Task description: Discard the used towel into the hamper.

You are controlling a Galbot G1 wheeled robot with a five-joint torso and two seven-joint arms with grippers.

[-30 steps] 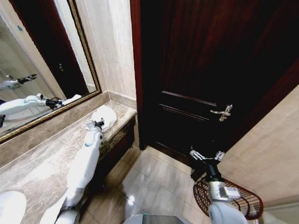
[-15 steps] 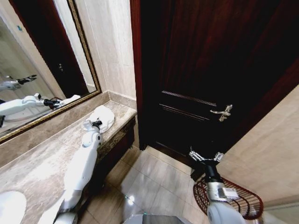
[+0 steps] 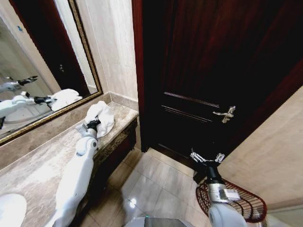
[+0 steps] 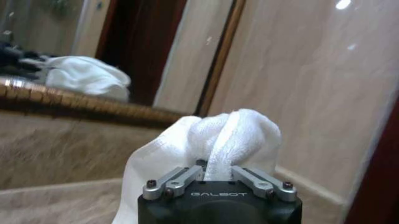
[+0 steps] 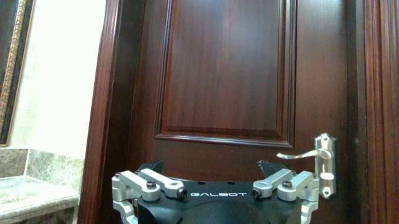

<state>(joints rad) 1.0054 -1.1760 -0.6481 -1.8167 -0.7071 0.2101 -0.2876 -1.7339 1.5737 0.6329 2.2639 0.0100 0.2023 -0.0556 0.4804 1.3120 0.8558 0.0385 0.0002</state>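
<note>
Towel (image 3: 101, 118), white, bunched at the far end of the counter (image 3: 45, 161), under the mirror (image 3: 33, 71) and just beside the door frame. Pinched at its near side by the left gripper (image 3: 92, 124); in the left wrist view a fold of towel (image 4: 218, 140) stands up between the closed-in fingers (image 4: 177, 179), with the rest draped around them. Lower edge of the cloth touching the marble, as far as can be told. Reflected as a white heap in the mirror, along with the arm.

Hamper (image 3: 246, 203), dark red wire, down on the tiled floor (image 3: 156, 184) at the lower right, against the beige wall and beside the dark door (image 3: 208, 71). Well apart from the towel.

Right gripper (image 3: 207, 157) poised above the hamper's near rim, spread wide and holding nothing; seen in the right wrist view (image 5: 215, 175) facing the door panel, with the silver handle (image 5: 315, 156) off to one side.
</note>
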